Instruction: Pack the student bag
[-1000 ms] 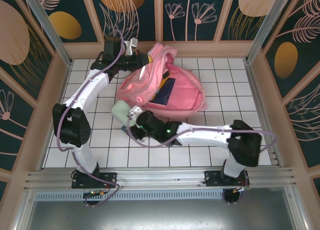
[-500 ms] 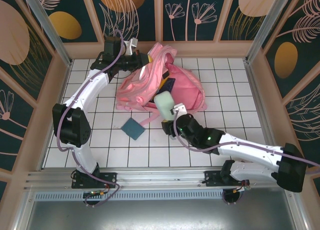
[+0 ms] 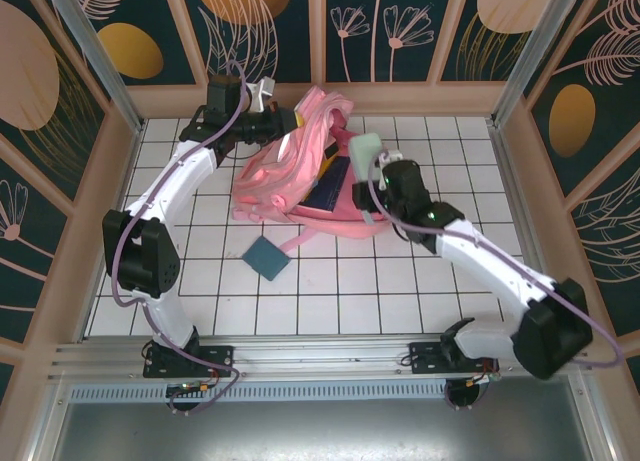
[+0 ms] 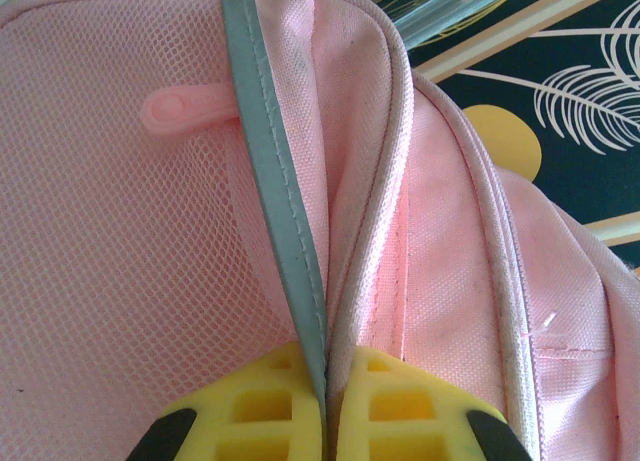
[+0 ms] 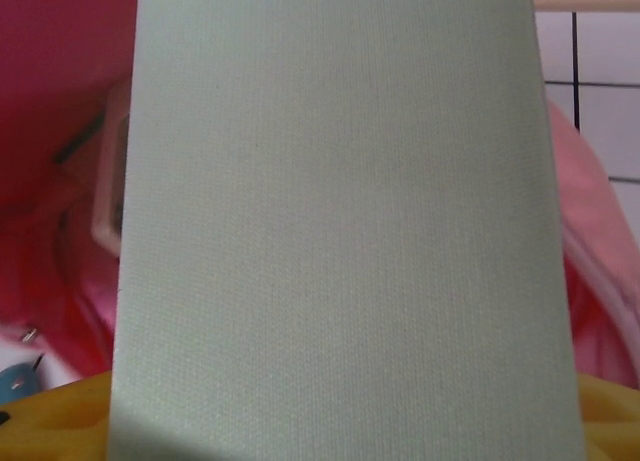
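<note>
the student bag (image 3: 270,171) lies at the counter's (image 3: 450,301) far middle, its rim pinched by the left claw (image 4: 325,411). the right claw (image 3: 374,169) grips a pale green case (image 3: 365,149) over the opening: insertion step, likely. next, lower it inside, then release.

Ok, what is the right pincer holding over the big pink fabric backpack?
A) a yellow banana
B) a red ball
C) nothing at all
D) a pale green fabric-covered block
D: the right pincer is clamped on a pale green fabric-covered block, held above the open top of the big pink fabric backpack.
</note>
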You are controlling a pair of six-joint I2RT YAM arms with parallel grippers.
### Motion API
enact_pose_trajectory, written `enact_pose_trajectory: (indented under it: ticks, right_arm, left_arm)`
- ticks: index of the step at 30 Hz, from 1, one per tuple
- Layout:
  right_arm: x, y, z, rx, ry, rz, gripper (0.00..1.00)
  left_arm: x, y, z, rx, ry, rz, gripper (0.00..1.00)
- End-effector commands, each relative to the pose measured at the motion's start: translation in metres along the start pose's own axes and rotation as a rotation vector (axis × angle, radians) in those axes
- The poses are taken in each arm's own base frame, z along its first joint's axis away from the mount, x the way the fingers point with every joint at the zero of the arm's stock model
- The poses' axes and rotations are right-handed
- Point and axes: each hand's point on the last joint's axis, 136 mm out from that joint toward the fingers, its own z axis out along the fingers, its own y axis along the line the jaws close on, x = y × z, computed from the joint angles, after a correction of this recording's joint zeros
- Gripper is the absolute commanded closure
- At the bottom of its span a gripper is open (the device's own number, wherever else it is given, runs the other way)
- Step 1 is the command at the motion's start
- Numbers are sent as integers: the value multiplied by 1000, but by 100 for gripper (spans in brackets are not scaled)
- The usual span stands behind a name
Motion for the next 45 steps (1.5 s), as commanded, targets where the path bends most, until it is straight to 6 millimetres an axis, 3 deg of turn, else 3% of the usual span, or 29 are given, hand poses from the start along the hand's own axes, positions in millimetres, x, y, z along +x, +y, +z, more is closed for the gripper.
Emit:
enact_pose_trajectory:
  ticks: [1,4,10,16,21,25,28,31,38,42,45]
  right_arm:
    - [1,9,27,-17,104,-128,31]
    - [-4,-3,56,72,144,-97,30]
    - [-10,-12,93,151,130,267,32]
    - [22,11,136,119,215,435,25]
    - [36,36,144,87,234,452,13]
    - [26,41,131,39,183,419,3]
    - [9,41,112,8,129,370,1]
    - [-2,31,92,32,85,333,1]
    - [-6,4,46,98,25,309,3]
    - [0,18,16,-27,-15,309,7]
    - [12,52,-7,-189,-28,233,10]
  left_arm:
    - [-25,-57,-33,117,-106,156,100]
    - [-24,-57,-33,120,-107,153,100]
    - [-24,-57,-33,126,-111,138,100]
    - [-26,-56,-31,132,-110,124,100]
    - [-26,-53,-28,128,-108,124,100]
    - [-27,-48,-24,120,-103,116,100]
    - [-27,-45,-22,116,-101,110,100]
    - [-28,-43,-20,111,-100,110,100]
    - [-25,-26,-11,81,-90,81,100]
    - [-15,-15,-2,72,-64,60,100]
    - [-8,-7,5,61,-45,51,100]
